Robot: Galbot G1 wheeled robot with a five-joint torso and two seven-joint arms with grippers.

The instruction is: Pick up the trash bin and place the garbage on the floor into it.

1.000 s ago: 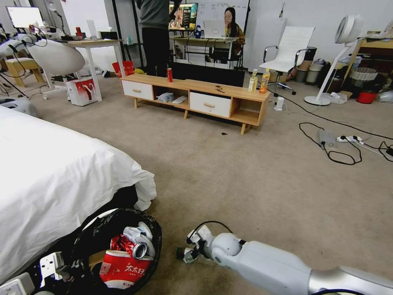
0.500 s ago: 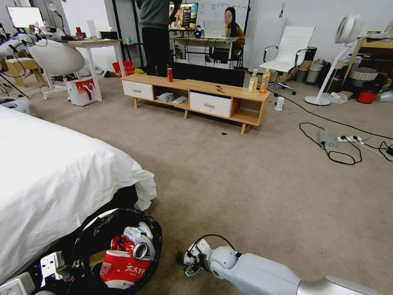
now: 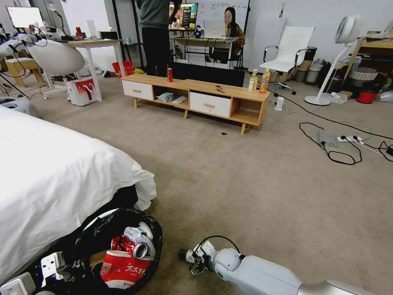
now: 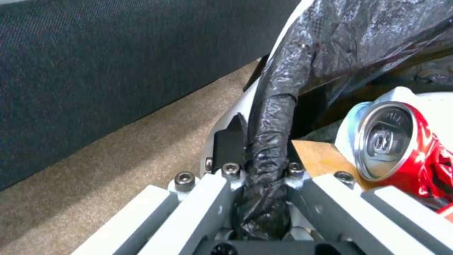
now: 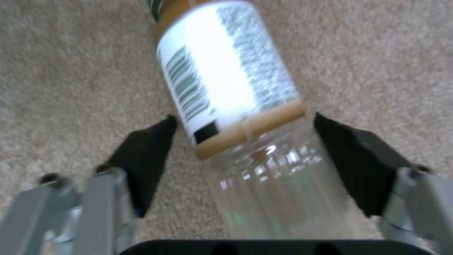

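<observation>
The right hand (image 5: 245, 148) lies spread on the floor (image 3: 245, 184), the clear bottle (image 5: 236, 92) between its fingers; the left hand (image 4: 264, 177) grips the trash bin's (image 3: 118, 250) bag-lined rim.

Left wrist cam: my left gripper (image 4: 257, 170) has its fingers clamped on the trash bin (image 4: 236, 106) rim, black bag (image 4: 330, 39) bunched up between them. Inside I can see a crushed red can (image 4: 401, 141), silver top facing me, and brown paper (image 4: 321, 157) beside it. Carpet (image 4: 118, 156) and dark fabric (image 4: 94, 63) beyond.
</observation>
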